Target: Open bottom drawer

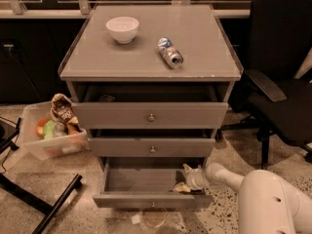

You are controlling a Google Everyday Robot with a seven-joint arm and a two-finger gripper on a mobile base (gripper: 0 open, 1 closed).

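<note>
The bottom drawer (146, 199) of the grey cabinet is pulled well out, its plain grey inside showing. Its small round knob (153, 204) sits at the centre of the short front. My gripper (185, 179) comes in from the right on a white arm (229, 175) and reaches into the right side of the open drawer, just behind the front. The mid-sized drawer (152, 147) and the tallest top drawer (150, 115) above it are pulled out a little.
A white bowl (122, 29) and a lying can (169, 52) are on the cabinet top. A clear bin of snacks (50, 133) stands on the floor at left. A black office chair (282, 87) is at right. A black stand leg (44, 204) lies lower left.
</note>
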